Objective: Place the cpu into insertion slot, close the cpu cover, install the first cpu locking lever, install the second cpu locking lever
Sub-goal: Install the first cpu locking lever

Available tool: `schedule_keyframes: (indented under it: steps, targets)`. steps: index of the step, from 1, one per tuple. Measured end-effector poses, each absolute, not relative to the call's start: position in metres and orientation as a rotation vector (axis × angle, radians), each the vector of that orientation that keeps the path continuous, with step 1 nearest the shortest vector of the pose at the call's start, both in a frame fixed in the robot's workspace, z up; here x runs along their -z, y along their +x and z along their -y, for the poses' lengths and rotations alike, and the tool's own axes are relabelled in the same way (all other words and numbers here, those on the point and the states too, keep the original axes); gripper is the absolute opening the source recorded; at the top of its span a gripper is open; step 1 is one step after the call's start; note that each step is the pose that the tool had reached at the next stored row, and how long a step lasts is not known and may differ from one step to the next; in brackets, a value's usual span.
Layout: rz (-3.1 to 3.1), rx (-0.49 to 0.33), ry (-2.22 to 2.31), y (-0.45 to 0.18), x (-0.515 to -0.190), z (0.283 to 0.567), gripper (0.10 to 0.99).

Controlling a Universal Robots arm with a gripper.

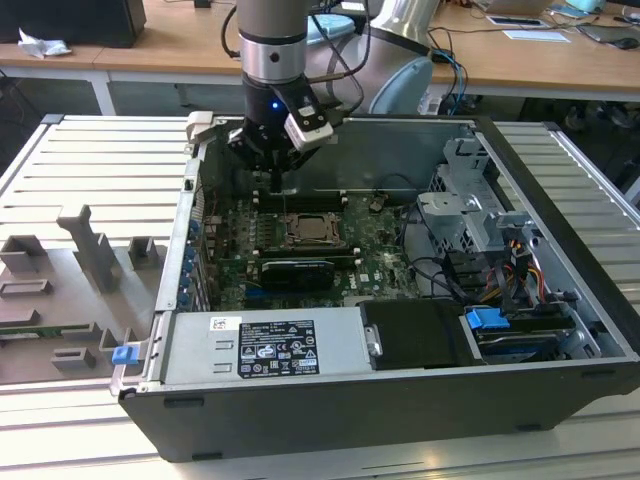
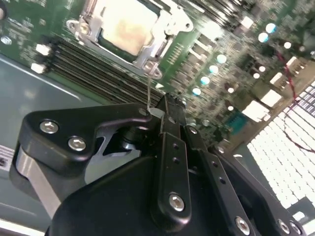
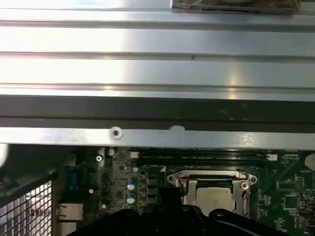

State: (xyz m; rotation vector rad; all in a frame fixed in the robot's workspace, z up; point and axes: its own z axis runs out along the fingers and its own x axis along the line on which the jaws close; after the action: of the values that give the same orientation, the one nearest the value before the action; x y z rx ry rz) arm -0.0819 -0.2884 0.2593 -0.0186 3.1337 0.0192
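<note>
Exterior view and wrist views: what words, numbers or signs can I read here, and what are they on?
Large black sticker on the grey metal power-supply box: rows of print and symbols, too small to read.
Green circuit board: white markings, not legible.
White paper sheet on the wooden desk: no print legible.
So nothing can be quoted.

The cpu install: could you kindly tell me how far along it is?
Done: the cpu lies seated under the lowered cpu cover. In hand: the end effector pinches a thin, upright locking lever. Left: that lever is not yet latched down.
</note>
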Motion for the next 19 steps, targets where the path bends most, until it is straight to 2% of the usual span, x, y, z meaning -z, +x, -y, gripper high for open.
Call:
schedule_keyframes:
  steps: [10,19]
  targets:
    - [-3.142,-0.019,-0.018,-0.040,-0.250,0.288,0.106]
    - [-3.138,-0.080,-0.025,-0.040,-0.243,0.288,0.106]
